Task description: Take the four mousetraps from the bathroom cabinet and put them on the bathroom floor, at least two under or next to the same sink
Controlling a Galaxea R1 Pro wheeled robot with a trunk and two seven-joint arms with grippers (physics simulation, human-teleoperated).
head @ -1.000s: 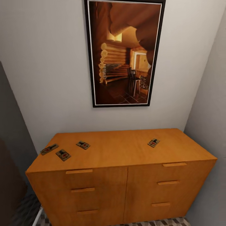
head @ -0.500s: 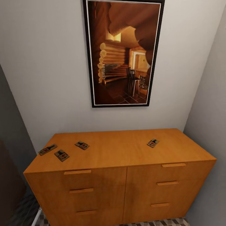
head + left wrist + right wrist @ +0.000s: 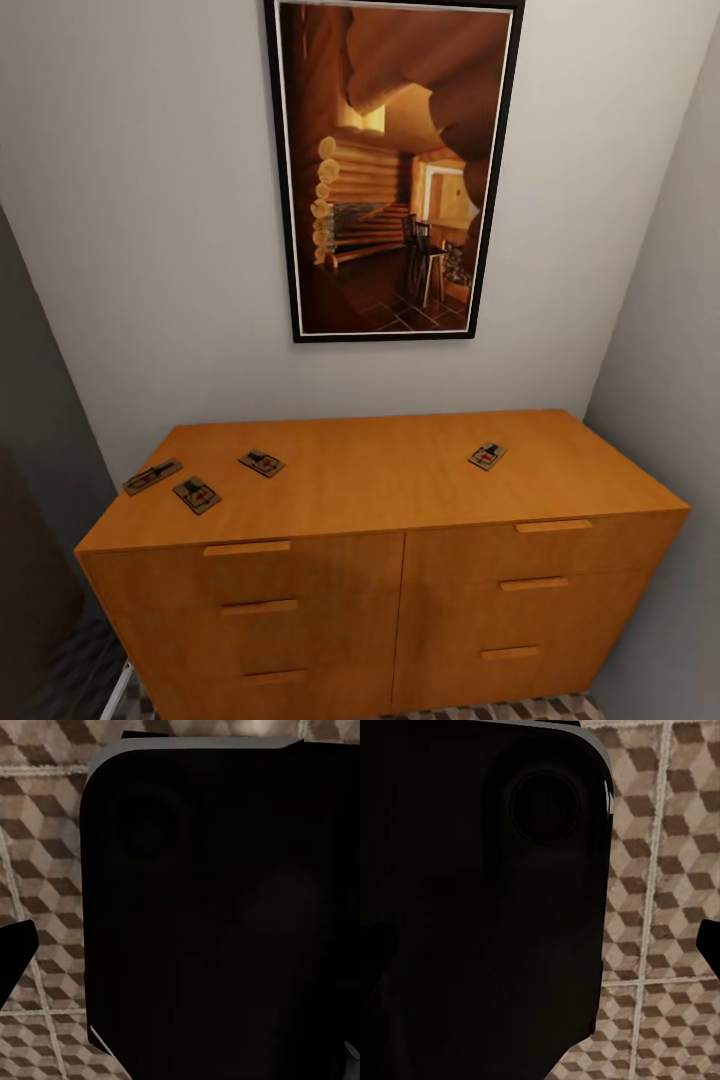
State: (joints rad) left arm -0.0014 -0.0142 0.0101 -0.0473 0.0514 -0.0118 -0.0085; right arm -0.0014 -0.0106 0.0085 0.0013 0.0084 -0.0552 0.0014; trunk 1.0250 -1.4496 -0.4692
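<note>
From the head camera I faced the cabinet (image 3: 390, 540), a low orange-brown unit with two columns of drawers and thin bar handles, set against a pale wall in a narrow recess. All four mousetraps lay flat on its top surface. Three were grouped toward the left end: the leftmost mousetrap (image 3: 152, 476) near the left edge, the second mousetrap (image 3: 197, 494) just beside it and closer to the front edge, and the third mousetrap (image 3: 262, 462) a little farther in toward the centre. None of the three touched another. The fourth mousetrap (image 3: 488, 455) lay well apart from them on the right half of the top. All drawers were shut.

A framed picture (image 3: 395, 170) of a log interior hung on the wall above the cabinet.

The bathroom floor (image 3: 545, 710), tiled in a brown, beige and white cube pattern, showed at the foot of the cabinet.

In both wrist views a dark rounded body (image 3: 225, 915) blocked most of the frame, with the same tiling beyond it. I could not tell whether my left or right pincer was open or closed.
</note>
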